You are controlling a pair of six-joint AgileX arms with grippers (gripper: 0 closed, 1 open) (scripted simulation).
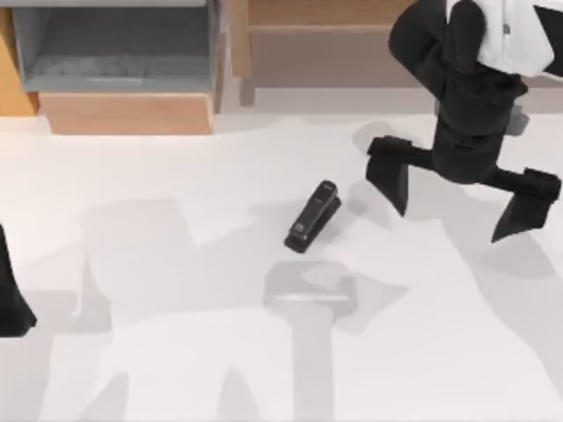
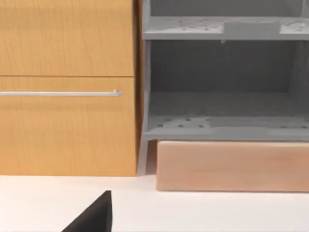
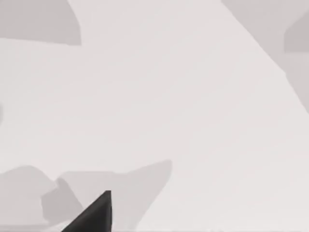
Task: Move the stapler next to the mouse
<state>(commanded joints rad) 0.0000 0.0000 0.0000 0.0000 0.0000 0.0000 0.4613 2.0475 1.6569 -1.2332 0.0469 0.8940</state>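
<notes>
stapler (image 1: 313, 216) lies flat on the white surface (image 1: 176, 352) near the middle, angled, nothing touching it. right end effector (image 1: 453, 207) hangs above the surface to the stapler's right, apart from it, fingers spread wide with nothing between them. left end effector (image 1: 13, 299) sits at the far left edge, can't tell if its fingers are apart or together. grey shelf unit (image 2: 222, 87) and wooden cabinet (image 2: 67, 87) stand along the back edge
</notes>
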